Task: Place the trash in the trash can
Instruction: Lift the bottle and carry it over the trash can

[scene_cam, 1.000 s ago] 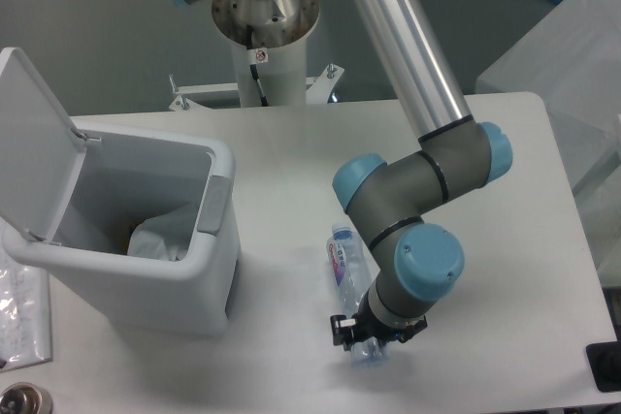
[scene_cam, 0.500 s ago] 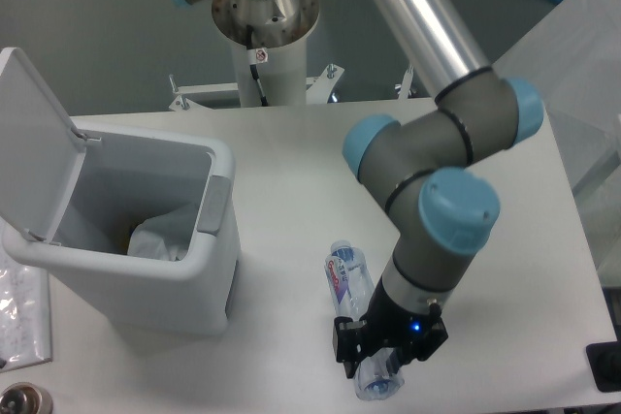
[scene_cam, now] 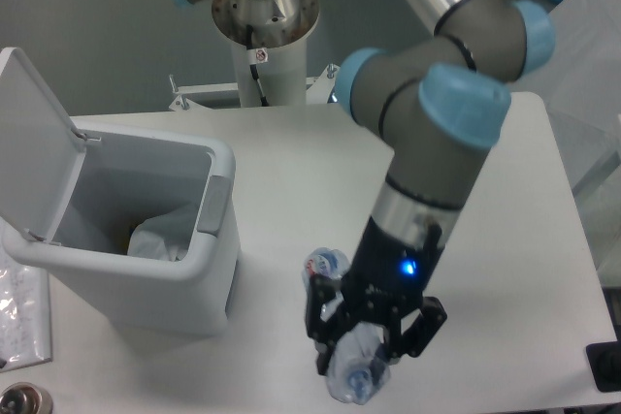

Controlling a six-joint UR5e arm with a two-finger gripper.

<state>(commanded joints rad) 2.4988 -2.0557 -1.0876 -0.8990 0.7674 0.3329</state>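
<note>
While the grey UR5e arm with light-blue joint caps (scene_cam: pixel 427 143) reaches down over the white table (scene_cam: pixel 524 239), its black two-finger gripper (scene_cam: pixel 361 348) is closed around a clear crushed plastic bottle with a blue cap and printed label (scene_cam: pixel 344 356). One black finger (scene_cam: pixel 325 322) shows on the left of the bottle and another on the right, with the bottle's body pinched between them. Its base points toward the near table edge, and the other end shows above the left finger, beside the wrist. The bottle is held clear of the tabletop. A small blue light glows on the wrist just above the gripper.

To the left stands a white rectangular plastic trash can with rounded corners (scene_cam: pixel 184 283), well apart from the bottle. Its hinged flip lid (scene_cam: pixel 29 133) is raised upright at the far left side, leaving the opening exposed. Inside the can lies a crumpled white wad (scene_cam: pixel 160 235), resting against the right inner wall.
</note>
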